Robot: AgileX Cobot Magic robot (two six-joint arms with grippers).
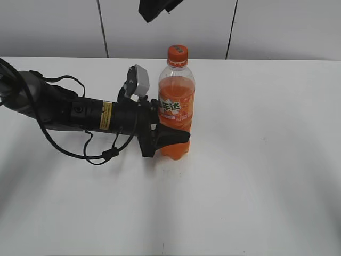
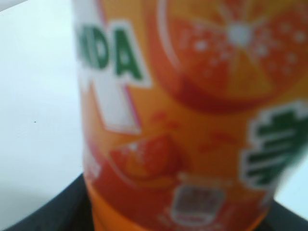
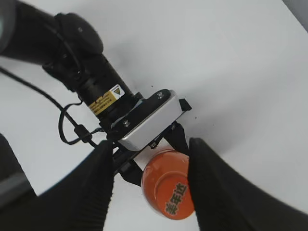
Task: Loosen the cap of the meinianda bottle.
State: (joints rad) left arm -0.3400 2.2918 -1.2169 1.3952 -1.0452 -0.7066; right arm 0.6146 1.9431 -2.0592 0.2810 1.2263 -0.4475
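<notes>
- The bottle (image 1: 176, 106) stands upright on the table (image 1: 266, 160), cap (image 1: 177, 53) pointing up.
- The left gripper (image 1: 168, 137) is clamped on the bottle's lower body.
- The right gripper (image 3: 151, 187) hovers above the cap, fingers (image 3: 214, 187) apart, either side of it.

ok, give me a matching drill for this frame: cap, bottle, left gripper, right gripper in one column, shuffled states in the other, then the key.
Column A
1. cap
2. meinianda bottle
3. left gripper
4. right gripper

Column B
a. clamped on the bottle's lower body
b. upright on the white table
c. open, above the bottle, one finger on each side of the cap
d. on the bottle's neck, nothing touching it

Pairs: 1-d, 2-b, 3-a, 4-c
</notes>
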